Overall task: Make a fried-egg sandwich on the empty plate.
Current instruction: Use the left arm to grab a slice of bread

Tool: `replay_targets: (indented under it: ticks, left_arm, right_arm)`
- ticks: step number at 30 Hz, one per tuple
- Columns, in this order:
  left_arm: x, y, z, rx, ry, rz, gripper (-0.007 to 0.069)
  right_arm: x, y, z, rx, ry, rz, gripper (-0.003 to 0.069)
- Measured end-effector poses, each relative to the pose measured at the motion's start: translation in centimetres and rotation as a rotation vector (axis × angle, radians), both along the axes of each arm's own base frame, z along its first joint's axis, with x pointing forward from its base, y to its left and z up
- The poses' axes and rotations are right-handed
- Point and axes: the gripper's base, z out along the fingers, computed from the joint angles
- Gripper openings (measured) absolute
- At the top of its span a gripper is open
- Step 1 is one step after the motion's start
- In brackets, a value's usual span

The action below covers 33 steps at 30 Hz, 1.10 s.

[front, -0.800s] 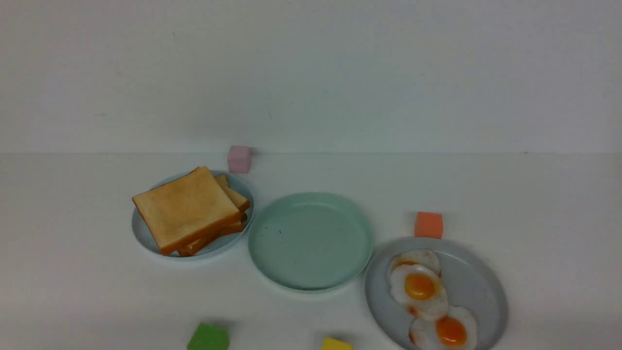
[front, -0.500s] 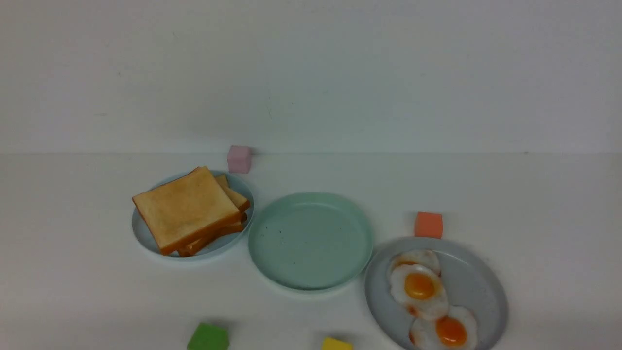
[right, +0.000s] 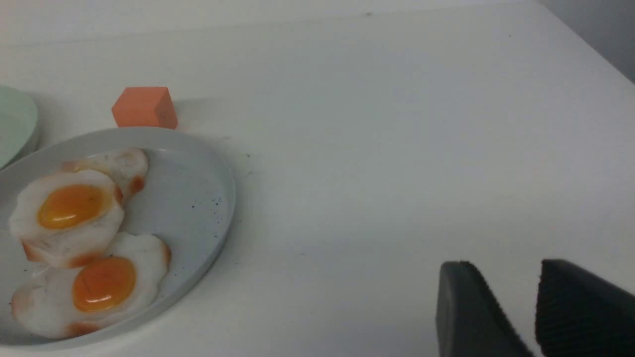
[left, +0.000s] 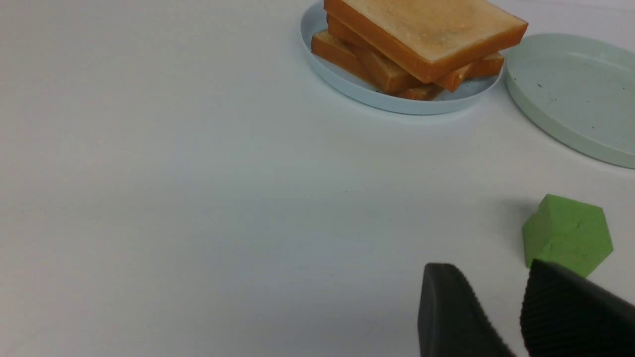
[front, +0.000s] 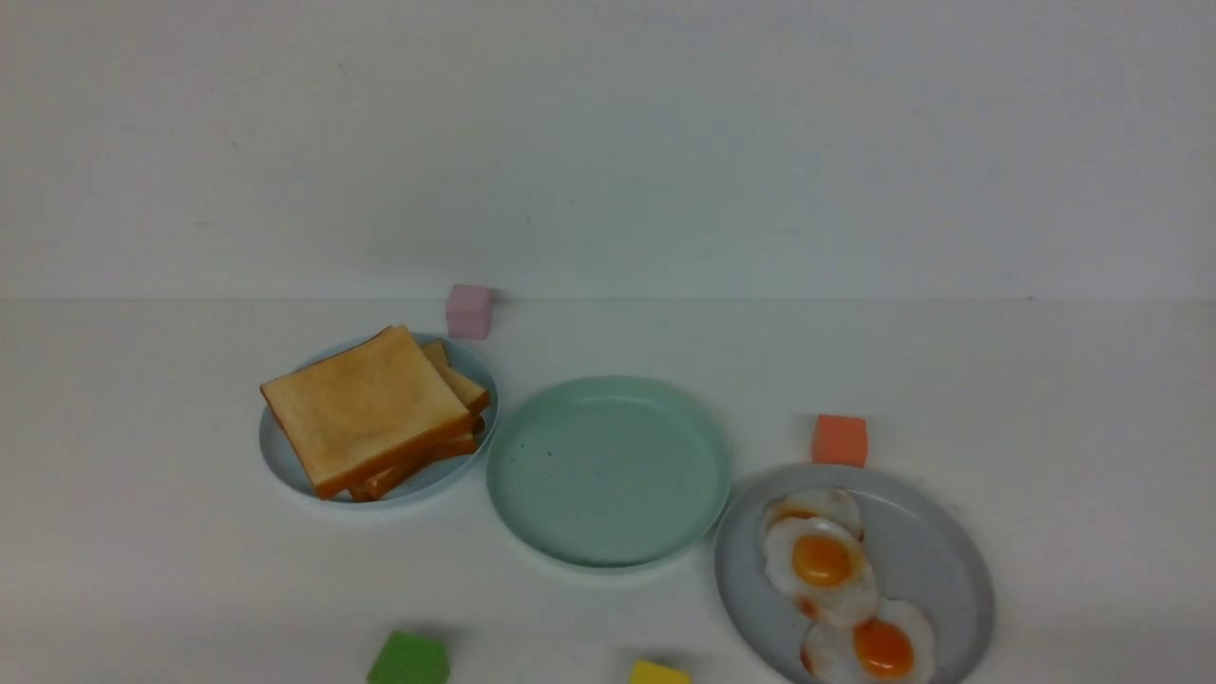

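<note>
Mint-green and bare of food, the empty plate (front: 608, 470) lies on the white table (front: 1045, 399) well ahead of the left pincer (left: 488, 270). It is beyond the green block (left: 565, 235), which sits just past one of that pincer's ribbed black fingers (left: 570, 312). The left pincer hangs low over the table with its jaws parted, only tabletop showing between them, gripping nothing. Farther ahead of it the toast stack (left: 426, 29), square golden-brown slices with darker crusts skewed on one another, rests on the pale blue plate (left: 347, 85), whose rim comes just beside the mint one. The right pincer (right: 501, 265) likewise stands parted and holds nothing above the table, well apart from the grey plate (right: 198, 188), which lies between it and the empty plate. On the grey plate three fried eggs (right: 69, 213) overlap, two orange yolks showing and the third egg mostly tucked under. An orange block (right: 144, 106) stands just beyond that plate's far rim. A pink block (front: 468, 311) lies past the toast, farthest from both pincers, and a yellow block (front: 657, 674) is cut off at the table's near edge.
</note>
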Motion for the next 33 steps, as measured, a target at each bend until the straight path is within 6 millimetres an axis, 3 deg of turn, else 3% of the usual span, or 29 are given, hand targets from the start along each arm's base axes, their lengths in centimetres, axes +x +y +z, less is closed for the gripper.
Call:
replay_targets:
  ticks: [12, 17, 23, 28, 33]
  left_arm:
    - [0.0, 0.0, 0.0, 0.014, -0.003, 0.001, 0.0238]
    - [0.3, 0.1, 0.9, 0.02, -0.114, 0.003, 0.0238]
    - [0.5, -0.1, 2.5, -0.187, -0.261, 0.021, 0.0238]
    - [0.4, 0.4, 4.3, -0.56, -0.411, 0.087, 0.0238]
    - [0.1, 1.4, 5.8, -0.685, -0.592, 0.145, 0.0238]
  right_arm:
    - [-0.1, -0.6, 0.1, -0.186, 0.018, -0.009, 0.0241]
    - [0.1, -0.5, 0.2, -0.196, -0.021, -0.002, 0.0241]
    - [0.4, -0.2, 1.6, -0.211, -0.186, 0.019, 0.0241]
    - [0.4, 0.2, 3.6, -0.223, -0.411, 0.046, 0.0241]
    - [-0.1, 0.8, 5.8, -0.067, -0.675, 0.084, 0.0241]
